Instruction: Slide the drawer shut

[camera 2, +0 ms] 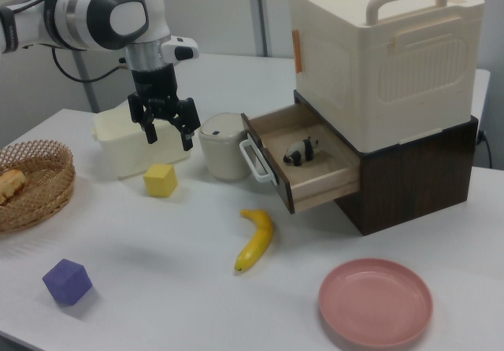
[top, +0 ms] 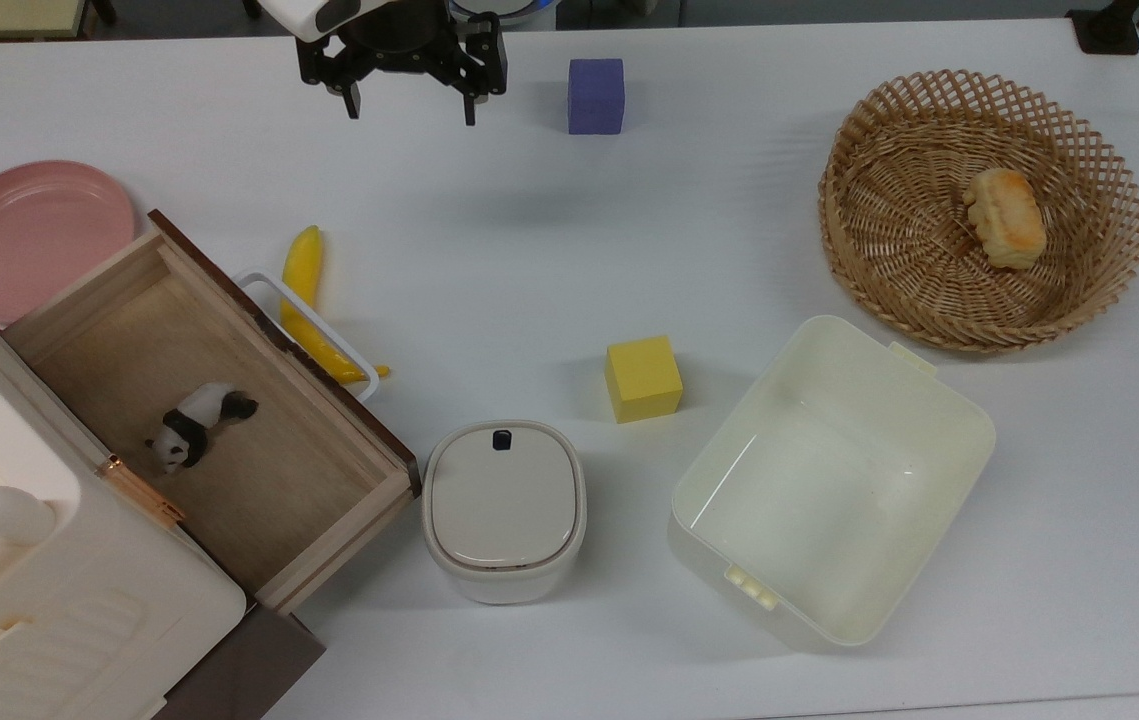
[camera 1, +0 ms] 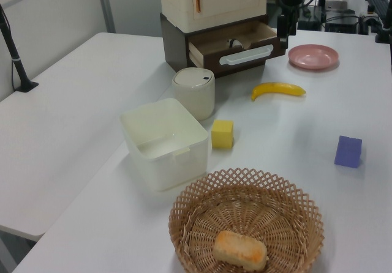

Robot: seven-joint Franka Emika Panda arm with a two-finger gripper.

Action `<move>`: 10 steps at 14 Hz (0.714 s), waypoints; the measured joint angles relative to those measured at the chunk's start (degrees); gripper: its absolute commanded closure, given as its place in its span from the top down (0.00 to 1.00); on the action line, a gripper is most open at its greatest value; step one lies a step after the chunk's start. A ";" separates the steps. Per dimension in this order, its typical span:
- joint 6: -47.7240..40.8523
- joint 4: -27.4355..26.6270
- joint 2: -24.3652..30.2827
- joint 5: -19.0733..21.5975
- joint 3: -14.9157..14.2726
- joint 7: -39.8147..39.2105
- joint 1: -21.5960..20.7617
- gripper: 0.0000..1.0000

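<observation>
- While the drawer (top: 219,420) stands fully pulled out, I log no closing progress.
- My gripper (top: 407,105) hangs wide open, empty, well apart from its handle (camera 2: 252,160).

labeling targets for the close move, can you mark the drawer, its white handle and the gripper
drawer (top: 229,420): top view, on the bare wood floor inside.
white handle (camera 2: 250,160): right view, on the loop's outer bar.
gripper (top: 407,108): top view, midway between the open fingertips.
</observation>
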State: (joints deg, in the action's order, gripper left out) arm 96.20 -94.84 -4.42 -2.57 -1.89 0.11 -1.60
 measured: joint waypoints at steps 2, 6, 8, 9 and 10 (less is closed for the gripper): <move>0.00 0.08 0.00 0.00 0.00 0.00 0.00 1.00; 0.00 0.67 0.00 0.00 -0.10 0.00 0.65 0.90; 0.00 0.82 0.00 0.00 -0.11 -0.01 0.80 0.69; 0.00 0.82 0.00 0.00 -0.11 0.00 0.79 0.53; 0.00 0.82 0.00 0.00 -0.11 -0.01 0.79 0.41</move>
State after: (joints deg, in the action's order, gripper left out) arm 96.20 -94.02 -4.42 -2.57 -1.99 0.10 -0.81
